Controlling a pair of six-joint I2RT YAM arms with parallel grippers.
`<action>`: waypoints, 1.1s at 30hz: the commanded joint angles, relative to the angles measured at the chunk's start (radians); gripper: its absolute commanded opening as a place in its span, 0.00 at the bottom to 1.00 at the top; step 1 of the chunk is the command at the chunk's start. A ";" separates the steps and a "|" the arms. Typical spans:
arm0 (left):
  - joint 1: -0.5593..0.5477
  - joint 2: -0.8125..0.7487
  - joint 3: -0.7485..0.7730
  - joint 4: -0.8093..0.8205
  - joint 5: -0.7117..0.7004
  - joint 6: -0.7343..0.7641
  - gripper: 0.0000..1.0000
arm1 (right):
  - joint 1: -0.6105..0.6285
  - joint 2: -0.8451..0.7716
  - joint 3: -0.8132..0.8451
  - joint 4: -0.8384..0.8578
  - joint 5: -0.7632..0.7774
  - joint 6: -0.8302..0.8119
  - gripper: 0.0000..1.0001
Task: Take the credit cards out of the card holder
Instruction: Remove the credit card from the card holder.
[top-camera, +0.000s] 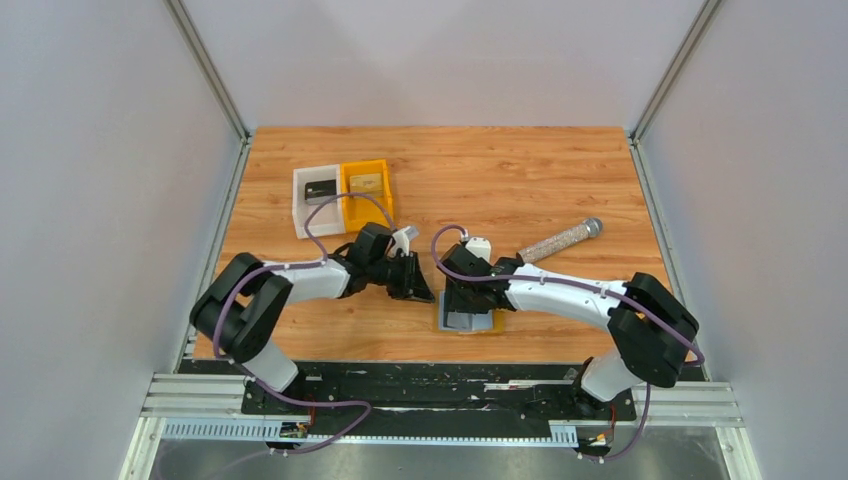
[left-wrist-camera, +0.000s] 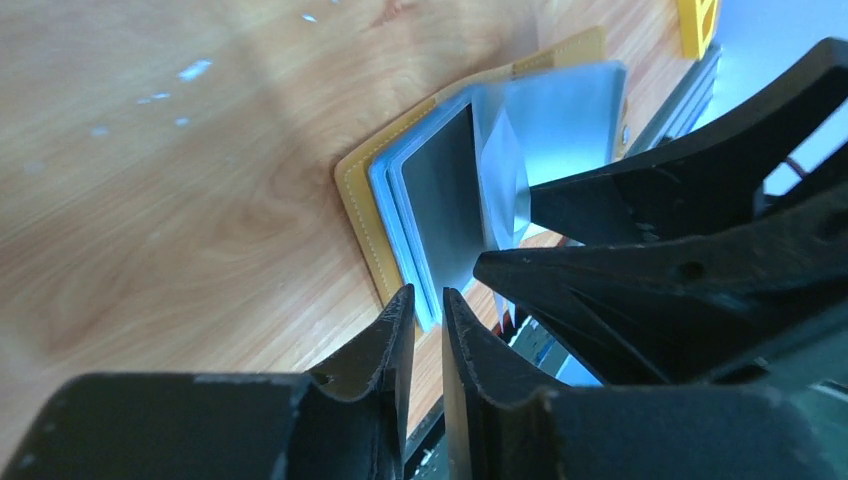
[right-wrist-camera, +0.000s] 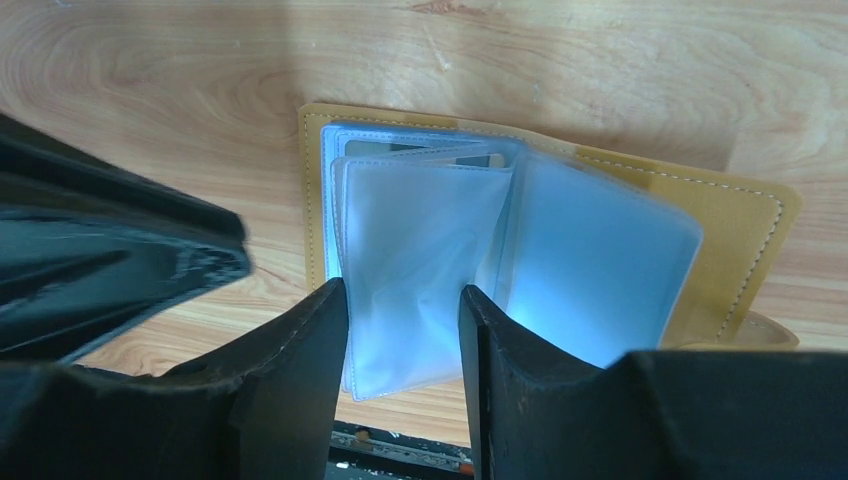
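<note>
The card holder (top-camera: 482, 326) lies open on the wood near the front edge, mustard-tan (right-wrist-camera: 740, 220) with clear bluish sleeves. My right gripper (top-camera: 462, 305) stands over it. In the right wrist view its jaws (right-wrist-camera: 405, 290) straddle one raised sleeve page (right-wrist-camera: 420, 240), which bows between the two fingers and touches both. My left gripper (top-camera: 426, 294) comes in from the left. Its jaws (left-wrist-camera: 428, 295) stand a narrow gap apart, right at the corner of the holder (left-wrist-camera: 360, 215). A grey credit card (left-wrist-camera: 445, 190) shows in the sleeve just beyond the tips.
A white bin (top-camera: 302, 212) holding a dark flat thing and an orange bin (top-camera: 386, 190) stand side by side at the back left. A speckled silver cylinder (top-camera: 560, 240) lies behind the right arm. The black rail (top-camera: 440, 385) runs along the table's near edge.
</note>
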 joint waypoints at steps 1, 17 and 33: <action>-0.052 0.090 0.061 0.196 0.048 -0.083 0.22 | -0.009 -0.059 -0.018 0.057 -0.004 -0.010 0.44; -0.113 0.241 0.114 0.266 0.076 -0.125 0.18 | -0.021 -0.109 -0.049 0.072 -0.017 -0.019 0.44; -0.203 0.253 0.129 0.352 0.105 -0.197 0.20 | -0.026 -0.241 -0.017 -0.028 0.007 -0.040 0.60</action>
